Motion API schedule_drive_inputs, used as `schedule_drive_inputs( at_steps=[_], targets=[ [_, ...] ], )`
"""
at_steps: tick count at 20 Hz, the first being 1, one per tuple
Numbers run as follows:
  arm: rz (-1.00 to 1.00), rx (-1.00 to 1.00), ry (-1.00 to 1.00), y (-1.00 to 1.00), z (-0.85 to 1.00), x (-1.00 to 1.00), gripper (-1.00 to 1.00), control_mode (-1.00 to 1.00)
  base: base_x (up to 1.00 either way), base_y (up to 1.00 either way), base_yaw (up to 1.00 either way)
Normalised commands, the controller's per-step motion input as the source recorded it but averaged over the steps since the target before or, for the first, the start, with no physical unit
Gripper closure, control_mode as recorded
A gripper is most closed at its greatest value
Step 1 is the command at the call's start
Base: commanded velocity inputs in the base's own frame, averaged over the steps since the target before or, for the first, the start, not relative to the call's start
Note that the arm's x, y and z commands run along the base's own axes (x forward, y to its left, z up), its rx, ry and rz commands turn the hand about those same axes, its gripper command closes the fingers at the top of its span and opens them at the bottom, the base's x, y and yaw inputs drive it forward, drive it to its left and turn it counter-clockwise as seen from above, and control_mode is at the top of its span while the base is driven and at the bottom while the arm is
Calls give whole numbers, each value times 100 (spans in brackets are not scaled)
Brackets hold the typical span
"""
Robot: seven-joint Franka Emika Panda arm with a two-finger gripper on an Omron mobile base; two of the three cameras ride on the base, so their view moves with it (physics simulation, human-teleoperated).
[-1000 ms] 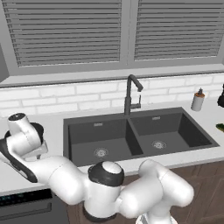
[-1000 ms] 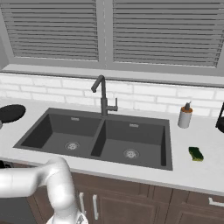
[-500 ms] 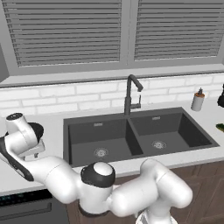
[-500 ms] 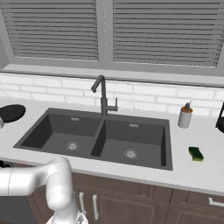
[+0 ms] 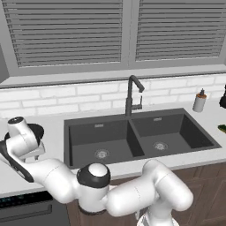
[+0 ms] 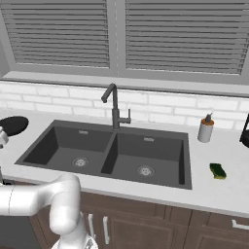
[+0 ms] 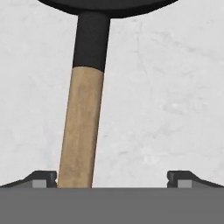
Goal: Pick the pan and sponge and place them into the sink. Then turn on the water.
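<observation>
step: reach pan [image 7: 83, 109] handle | pan: on counter at 9 o'clock of sink [image 5: 141, 137], handle close to one fingertip | gripper [image 7: 112, 178]: jaws fully wide, holding nothing | advice: shift sideways to center the handle, then descend and close

Pale speckled countertop [image 6: 228, 194], set with the sink [image 6: 146, 155]. Left of the basins, the pan [image 6: 12, 125], wooden handle [image 7: 81, 131] flat on the stone. Right of them, the sponge [image 6: 218, 170] about midway between the wall and the front edge; a soap bottle [image 6: 205, 129] upright by the tiled wall.
</observation>
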Motion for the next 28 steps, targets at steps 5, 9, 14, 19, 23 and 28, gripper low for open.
schedule_drive_inputs(
  at_steps=[5,9,14,19,23,28],
  targets=[
    [0,0,-7,25,-12,13,-100,-100,0,0,0],
    [0,0,-7,21,-17,11,-100,-100,0,0,0],
    [0,0,0,-29,-71,0,-100,-100,0,0,0],
    [-2,0,0,-18,-70,0,100,-100,0,0,0],
    [-1,0,-1,-16,-58,0,100,-100,0,0,0],
    [-1,0,-9,-29,-48,0,100,-100,0,0,0]
  ],
)
